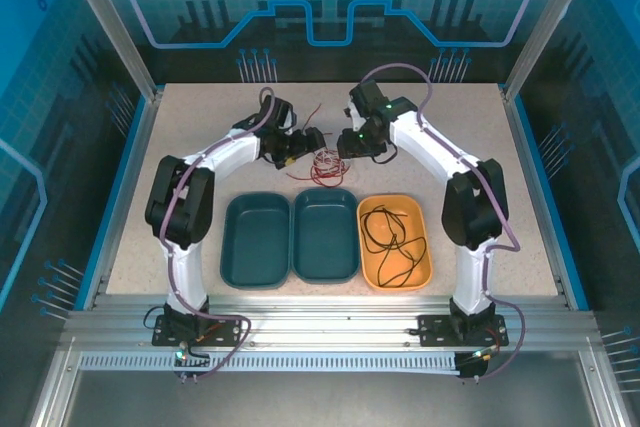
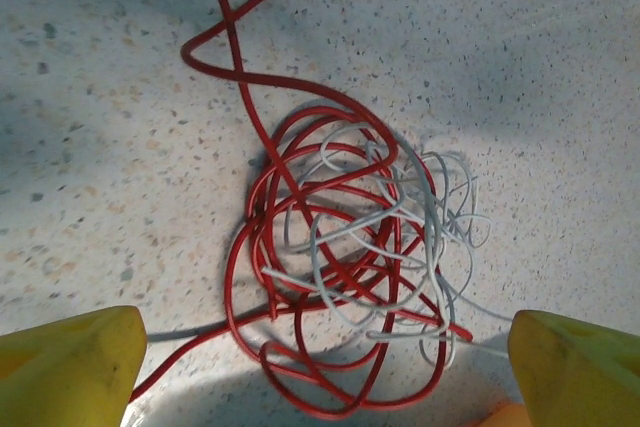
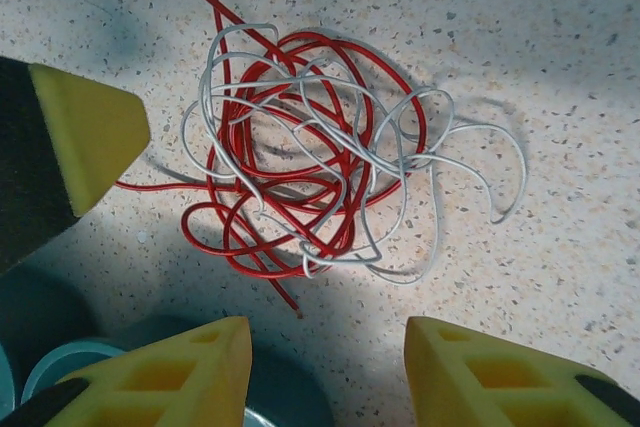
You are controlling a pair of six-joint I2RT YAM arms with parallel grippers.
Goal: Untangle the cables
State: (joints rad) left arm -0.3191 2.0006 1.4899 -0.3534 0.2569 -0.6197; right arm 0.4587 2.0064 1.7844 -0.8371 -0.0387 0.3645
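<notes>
The left gripper (image 2: 325, 375) and the right gripper (image 3: 325, 379) are both held spread and empty, low over the knot of thin red and white cables (image 2: 340, 267), which lies on the speckled beige table (image 1: 200, 117) at the middle of its far half. With a thin black cable (image 1: 385, 232) already laid in the orange oval tray (image 1: 395, 199), separation of the remaining two is judged to be in hand. Next, a free red end should be pinched and drawn out while the white loops are pinned. The interwoven strands, the closely facing fingers and the two dark teal trays (image 1: 258, 242) just nearside of the knot are to be minded.
</notes>
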